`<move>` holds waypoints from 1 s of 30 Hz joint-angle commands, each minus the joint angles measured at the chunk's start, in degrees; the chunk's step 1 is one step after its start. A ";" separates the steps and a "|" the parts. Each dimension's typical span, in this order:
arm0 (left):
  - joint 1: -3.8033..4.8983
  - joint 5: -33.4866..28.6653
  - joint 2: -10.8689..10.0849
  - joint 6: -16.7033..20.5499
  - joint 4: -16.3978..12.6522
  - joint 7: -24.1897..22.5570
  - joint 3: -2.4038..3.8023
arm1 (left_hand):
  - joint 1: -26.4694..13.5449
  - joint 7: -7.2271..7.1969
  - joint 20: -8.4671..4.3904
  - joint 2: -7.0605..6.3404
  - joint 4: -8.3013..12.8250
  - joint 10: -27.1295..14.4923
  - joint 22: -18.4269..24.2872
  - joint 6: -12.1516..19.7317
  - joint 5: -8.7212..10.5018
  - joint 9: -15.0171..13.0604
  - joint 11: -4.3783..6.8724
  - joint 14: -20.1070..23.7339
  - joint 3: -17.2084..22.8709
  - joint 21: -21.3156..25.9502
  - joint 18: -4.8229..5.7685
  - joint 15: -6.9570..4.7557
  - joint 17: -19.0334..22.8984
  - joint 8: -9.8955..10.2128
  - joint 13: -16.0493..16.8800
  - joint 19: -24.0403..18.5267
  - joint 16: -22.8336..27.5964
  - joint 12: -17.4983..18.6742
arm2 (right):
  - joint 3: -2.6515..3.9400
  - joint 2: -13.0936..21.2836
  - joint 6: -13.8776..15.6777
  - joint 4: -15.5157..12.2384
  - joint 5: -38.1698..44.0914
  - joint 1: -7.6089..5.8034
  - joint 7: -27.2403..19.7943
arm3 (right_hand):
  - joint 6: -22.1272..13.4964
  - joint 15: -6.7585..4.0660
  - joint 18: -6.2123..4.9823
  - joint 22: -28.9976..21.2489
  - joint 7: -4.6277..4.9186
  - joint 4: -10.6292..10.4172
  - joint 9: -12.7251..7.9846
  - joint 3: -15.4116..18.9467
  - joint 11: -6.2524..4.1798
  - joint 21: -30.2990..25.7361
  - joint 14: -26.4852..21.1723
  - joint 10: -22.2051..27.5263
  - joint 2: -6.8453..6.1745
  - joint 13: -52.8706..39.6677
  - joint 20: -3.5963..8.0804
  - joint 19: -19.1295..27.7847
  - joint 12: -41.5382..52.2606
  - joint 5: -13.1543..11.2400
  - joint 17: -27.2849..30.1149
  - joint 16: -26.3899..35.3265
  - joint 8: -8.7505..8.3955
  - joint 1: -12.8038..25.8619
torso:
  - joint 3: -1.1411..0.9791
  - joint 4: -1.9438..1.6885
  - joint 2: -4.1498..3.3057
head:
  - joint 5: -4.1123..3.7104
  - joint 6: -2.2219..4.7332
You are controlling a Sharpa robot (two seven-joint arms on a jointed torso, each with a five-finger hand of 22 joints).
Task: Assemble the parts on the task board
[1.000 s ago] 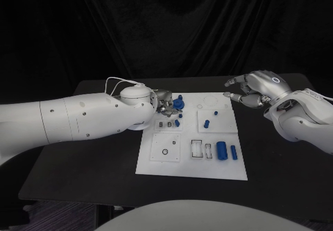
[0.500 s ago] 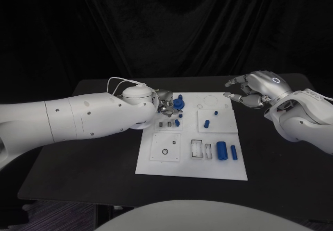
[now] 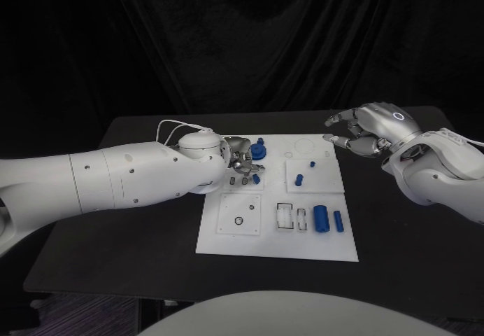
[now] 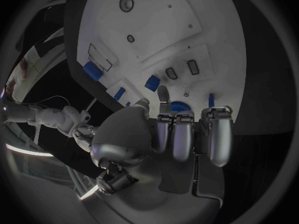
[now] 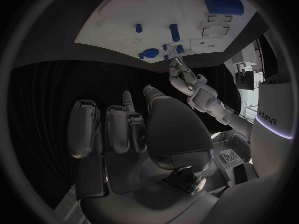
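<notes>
Task board (image 3: 224, 238), a white plate, lies at the centre of the black table (image 3: 121, 231), its long side running from twelve to six o'clock. Blue parts sit across it: a round-headed piece (image 3: 260, 148) toward eleven o'clock near the far edge, a short peg (image 3: 314, 165) and a longer peg (image 3: 299, 181) on the raised square toward one o'clock, a small piece (image 3: 256, 178) just left of centre, and a fat cylinder (image 3: 321, 218) with a slimmer one (image 3: 338, 221) beside it toward four o'clock. The left hand (image 3: 240, 157) hangs over the board's ten o'clock region, just beside the round-headed piece; in the left wrist view its fingers (image 4: 184, 134) lie curled side by side, with blue showing just past their tips, and whether they touch or hold any part cannot be told. The right hand (image 3: 365, 129) hovers off the board's far right corner, toward two o'clock, over the table rather than the plate; in the right wrist view its fingers (image 5: 106, 129) are bent inward, the thumb apart from them, and nothing sits between them.
</notes>
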State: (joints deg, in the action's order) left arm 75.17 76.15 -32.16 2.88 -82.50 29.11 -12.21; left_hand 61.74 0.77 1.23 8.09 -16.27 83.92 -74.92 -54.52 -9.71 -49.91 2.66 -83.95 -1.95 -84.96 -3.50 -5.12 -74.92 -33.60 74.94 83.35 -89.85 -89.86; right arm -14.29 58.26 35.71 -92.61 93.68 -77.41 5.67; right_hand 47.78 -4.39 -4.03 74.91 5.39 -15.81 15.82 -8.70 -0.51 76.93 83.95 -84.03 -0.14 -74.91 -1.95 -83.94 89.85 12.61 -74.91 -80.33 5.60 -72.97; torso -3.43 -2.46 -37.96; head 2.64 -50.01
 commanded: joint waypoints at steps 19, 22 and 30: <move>-1.21 0.05 0.89 -1.38 0.64 -1.88 0.05 | 0.31 -0.07 -0.35 -0.07 -0.04 6.08 -4.64 -0.87 -0.35 0.03 0.31 -6.05 0.26 0.36 0.82 -0.48 -15.08 0.83 15.06 -0.05 -0.15 -0.14 | 0.04 0.04 -0.39 -0.05 0.17 0.11 1.11 | 0.42 0.49 1.07 11.18 0.03 -0.40 -0.11 -0.02 0.40 -0.39 4.18 -5.97 0.36 -15.09 -0.39 -1.47 0.15 0.11 -6.33 0.37 0.26 0.05 | 0.06 -0.02 0.00 | -0.16 0.01; -1.33 0.05 1.00 -1.66 0.74 -1.92 0.05 | 0.47 -0.06 -0.35 -0.10 0.06 6.08 -4.50 -1.02 -0.57 0.08 0.31 -6.05 0.35 0.48 0.78 -0.48 -15.08 1.42 15.06 -0.14 -0.15 -0.14 | 0.04 0.00 -0.47 0.00 0.17 0.11 1.17 | 0.42 0.49 1.07 11.18 0.03 -0.40 -0.11 -0.02 0.40 -0.39 4.18 -5.97 0.36 -15.09 -0.39 -1.47 0.15 0.11 -6.33 0.37 0.26 0.05 | 0.08 0.03 -0.02 | -0.15 0.01; -1.53 0.05 1.21 -2.27 1.10 -1.92 0.05 | 0.79 -0.01 -0.34 -0.13 0.21 6.08 -4.25 -1.25 -0.95 0.16 0.28 -6.05 0.57 0.68 0.71 -0.47 -15.08 2.42 15.06 -0.30 -0.15 -0.14 | 0.04 -0.09 -0.66 0.07 0.17 0.11 1.27 | 0.44 0.49 1.06 11.15 0.04 -0.38 -0.13 -0.02 0.40 -0.48 4.17 -5.97 0.36 -15.09 -0.40 -1.45 0.15 0.12 -6.26 0.45 0.25 0.03 | 0.06 0.01 -0.01 | -0.30 0.01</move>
State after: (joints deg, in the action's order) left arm 73.76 76.18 -31.12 1.49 -81.43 28.14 -12.21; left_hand 61.96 0.82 1.03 7.87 -16.10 83.92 -74.91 -55.29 -10.44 -49.80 2.65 -83.95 -1.77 -84.44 -3.50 -5.11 -74.92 -31.47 74.94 83.14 -89.85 -89.85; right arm -14.28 58.20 35.34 -92.55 93.68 -77.41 5.82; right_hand 47.78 -4.39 -4.02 74.90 5.39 -15.81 15.77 -8.70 -0.51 76.65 83.95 -84.03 -0.15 -74.91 -1.95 -83.94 89.85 12.61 -74.91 -80.08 5.60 -72.98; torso -3.36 -2.46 -37.97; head 2.35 -50.01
